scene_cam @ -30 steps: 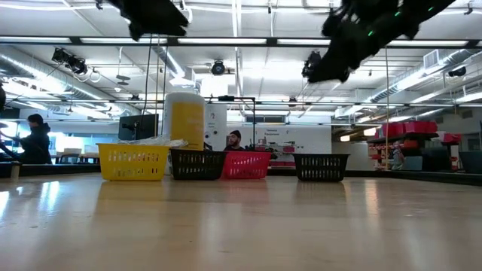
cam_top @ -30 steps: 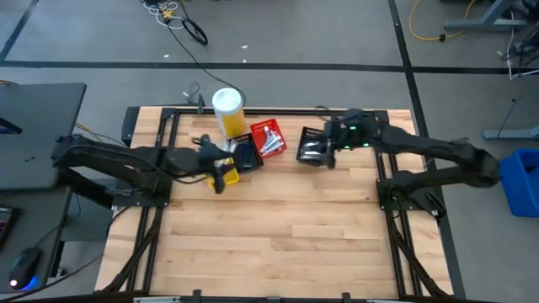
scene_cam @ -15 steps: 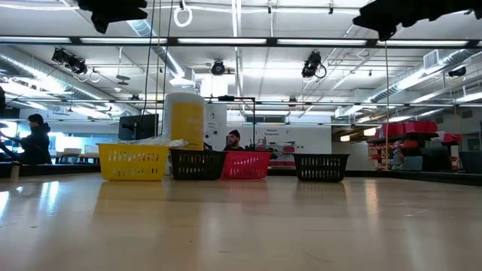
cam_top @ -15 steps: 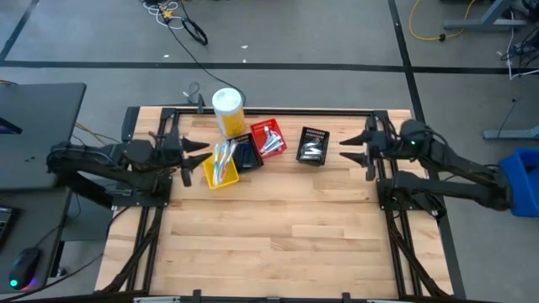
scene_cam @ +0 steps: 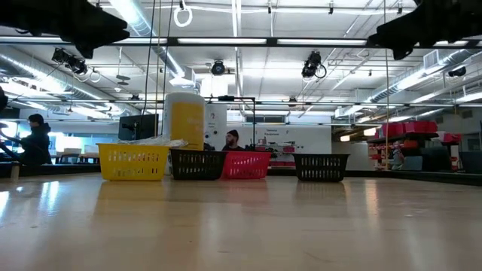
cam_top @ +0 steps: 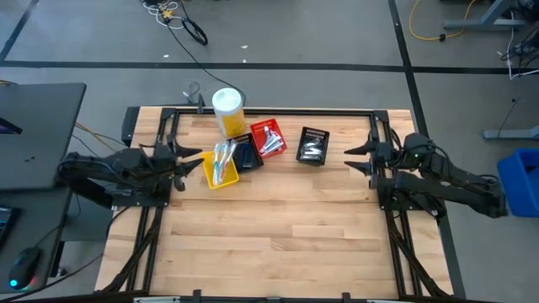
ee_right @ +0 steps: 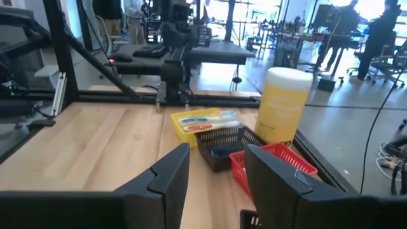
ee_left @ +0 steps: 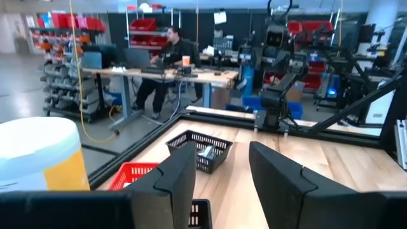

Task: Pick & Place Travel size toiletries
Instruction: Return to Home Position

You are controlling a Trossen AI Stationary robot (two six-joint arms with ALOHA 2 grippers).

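The travel size toiletries lie in four small baskets in a row at the table's far middle. Clear toothbrushes [cam_top: 221,158] fill the yellow basket [cam_top: 216,173]. Dark blue sticks [cam_top: 245,156] lie in a black basket [ee_right: 226,149]. White tubes [cam_top: 269,137] are in the red basket [cam_top: 258,130], and silvery packets [cam_top: 312,151] in the right black basket [cam_top: 314,134]. My left gripper [cam_top: 187,160] hangs open and empty at the table's left edge, pointing level toward the baskets. My right gripper [cam_top: 357,158] hangs open and empty at the right edge, facing them.
A large yellow canister with a white lid [cam_top: 228,111] stands just behind the yellow basket. The black frame rails [cam_top: 269,110] run along the table's far and side edges. Bare wood [cam_top: 278,227] stretches over the near half. People sit at desks in the room beyond.
Both grippers have drawn back from above the baskets, the left toward the table's left edge, the right toward the right edge. Both have tipped up from slanting down to about level. Neither carries anything. The baskets and their contents have stayed in place.
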